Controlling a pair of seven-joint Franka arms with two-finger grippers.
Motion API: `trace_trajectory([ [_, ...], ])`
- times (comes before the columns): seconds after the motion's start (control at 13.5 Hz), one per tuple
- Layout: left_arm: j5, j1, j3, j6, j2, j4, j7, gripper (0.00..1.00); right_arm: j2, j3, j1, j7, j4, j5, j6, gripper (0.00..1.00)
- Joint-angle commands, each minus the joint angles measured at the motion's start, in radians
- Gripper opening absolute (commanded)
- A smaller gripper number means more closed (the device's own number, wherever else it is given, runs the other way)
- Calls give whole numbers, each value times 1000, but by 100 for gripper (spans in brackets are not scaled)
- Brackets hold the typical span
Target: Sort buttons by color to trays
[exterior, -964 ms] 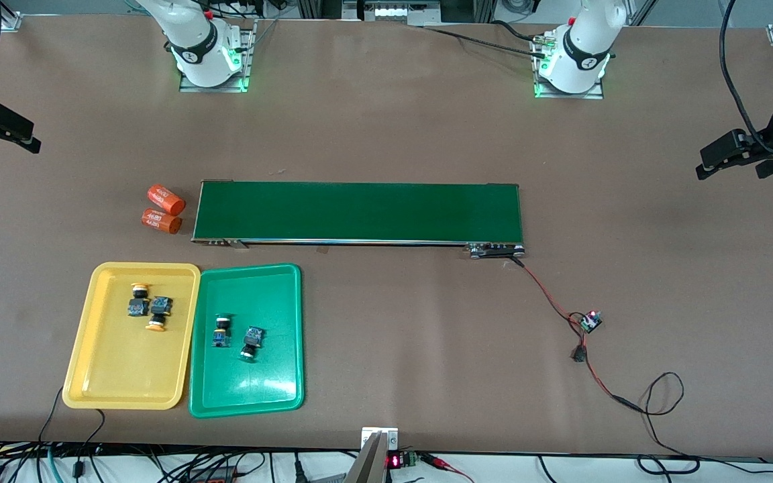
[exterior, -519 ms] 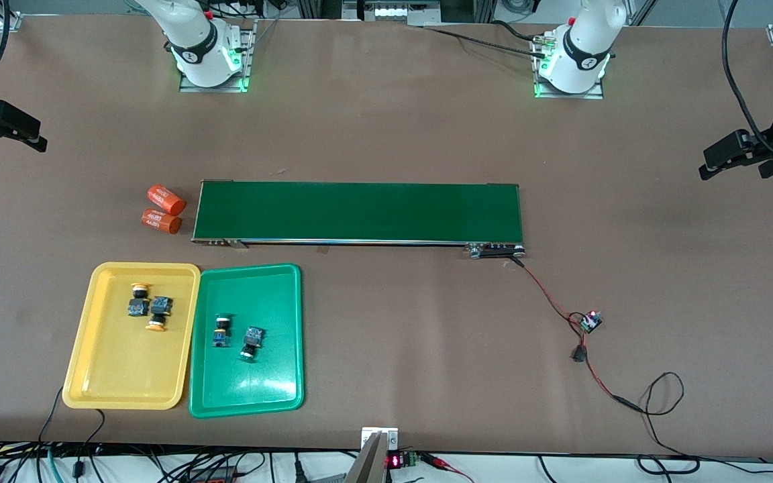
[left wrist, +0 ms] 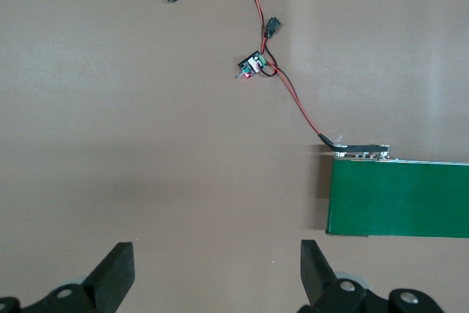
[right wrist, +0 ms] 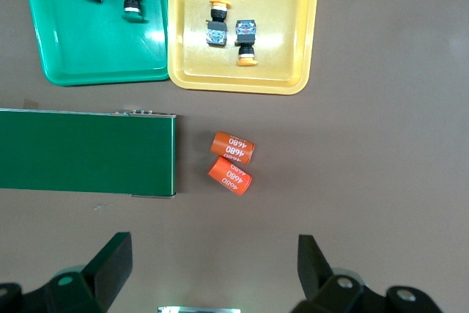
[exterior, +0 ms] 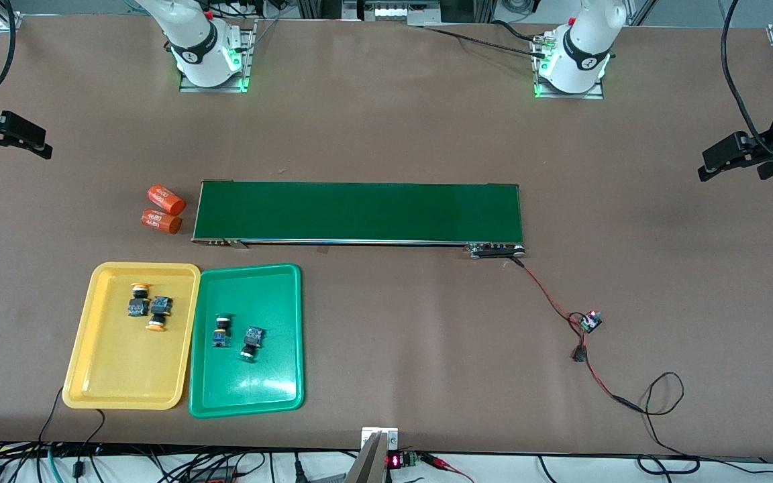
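The yellow tray (exterior: 94, 376) and the green tray (exterior: 272, 386) lie side by side near the front camera, toward the right arm's end of the table. Two yellow-capped buttons (exterior: 138, 300) (exterior: 158, 314) lie in the yellow tray. Two green-capped buttons (exterior: 222, 331) (exterior: 251, 343) lie in the green tray. The right wrist view shows both trays (right wrist: 289, 5) (right wrist: 95, 60) with their buttons. My right gripper (exterior: 41, 142) (right wrist: 215, 258) hangs open and empty over bare table at its own end. My left gripper (exterior: 703, 166) (left wrist: 218, 265) hangs open and empty over its end.
A long dark-green conveyor belt (exterior: 359, 211) crosses the middle of the table. Two orange cylinders (exterior: 166, 198) (exterior: 161, 221) lie beside its end toward the right arm. Red and black wires run from its other end to a small circuit board (exterior: 590, 321).
My right gripper has drifted a little inward over the table from its edge. The left gripper has hardly moved. Buttons and trays lie as before.
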Motion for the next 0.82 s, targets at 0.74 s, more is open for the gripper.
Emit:
trace_trajectory([
  [0.74, 16, 13, -21, 1, -9, 0, 5, 100, -4, 15, -6, -17, 6, -17, 3, 100],
])
